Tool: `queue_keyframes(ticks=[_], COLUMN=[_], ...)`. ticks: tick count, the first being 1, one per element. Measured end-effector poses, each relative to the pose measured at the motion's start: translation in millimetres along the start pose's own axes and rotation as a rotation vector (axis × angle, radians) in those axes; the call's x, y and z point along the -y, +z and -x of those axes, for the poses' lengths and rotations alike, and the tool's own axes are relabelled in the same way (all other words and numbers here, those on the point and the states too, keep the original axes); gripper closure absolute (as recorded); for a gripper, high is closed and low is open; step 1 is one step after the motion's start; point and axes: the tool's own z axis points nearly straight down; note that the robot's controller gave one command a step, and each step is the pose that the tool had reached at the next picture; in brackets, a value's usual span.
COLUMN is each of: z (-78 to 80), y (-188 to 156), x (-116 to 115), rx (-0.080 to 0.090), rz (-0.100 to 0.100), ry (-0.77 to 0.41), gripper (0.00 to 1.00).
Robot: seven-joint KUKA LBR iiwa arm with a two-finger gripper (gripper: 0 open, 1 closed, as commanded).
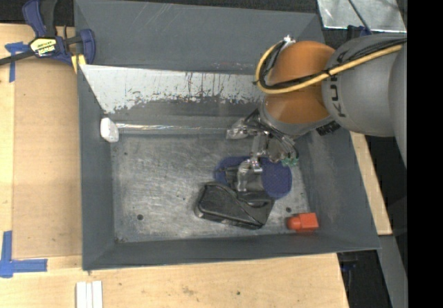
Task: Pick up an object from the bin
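My gripper [248, 176] hangs low in the right half of the bin, over a dark blue, flat rounded thing [275, 179]. Its metal fingers point down at the blue thing's left part. Just in front of it lies a black flat pouch-like thing [232, 205], touching the blue one. A small red-orange block [302, 221] sits near the bin's front right corner, apart from the gripper.
A long clear tube with a white cap [111, 129] lies along the back of the bin floor, reaching from the left wall toward the gripper. The arm with its orange cover comes in from the right, above the bin's right wall.
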Motion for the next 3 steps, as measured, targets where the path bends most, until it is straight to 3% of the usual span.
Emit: queue_keyframes(ticks=[1,2,3], z=[-0.5,2.6,3.8], y=[-1.1,-54.3,-64.4], x=[0.3,0.4,0.5], rx=[-0.006,0.003,-0.001], rz=[0.000,0.000,0.001], ry=[-0.001,-0.001,0.000], gripper=[1.00,1.00,1.00])
